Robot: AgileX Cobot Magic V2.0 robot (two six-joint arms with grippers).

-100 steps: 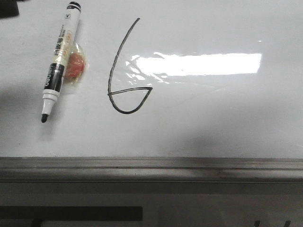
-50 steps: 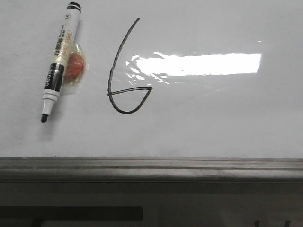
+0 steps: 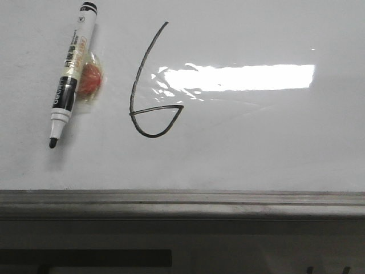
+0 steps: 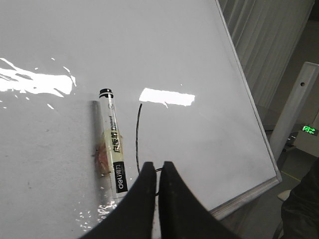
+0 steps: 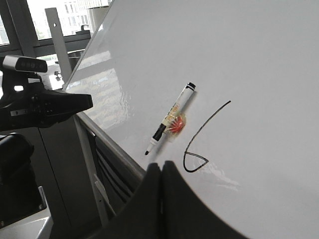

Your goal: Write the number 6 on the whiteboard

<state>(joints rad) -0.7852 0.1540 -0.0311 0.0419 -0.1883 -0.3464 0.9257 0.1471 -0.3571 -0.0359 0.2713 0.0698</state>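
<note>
Nothing on the board moved since the earlier frames. Thin black hand-drawn number 6 [image 3: 149,97] complete, upper centre of glossy white whiteboard [image 3: 256,148]; white-and-black marker pen [image 3: 71,77] lying upper left. Left hand [image 4: 156,168], right hand [image 5: 161,167] closed, empty. Writing judged finished; next, only retreat.

Right wrist view: right gripper [image 5: 161,169] jaws pressed together, nothing between them. The whiteboard [image 5: 259,59] carries the number 6 [image 5: 202,144], a black line with a pointed loop at its base. Marker pen [image 5: 171,118] lies just beside it, uncapped, over a red-orange blob [image 5: 177,124]. Left arm [image 5: 40,107] sits beyond the board's edge.
</note>
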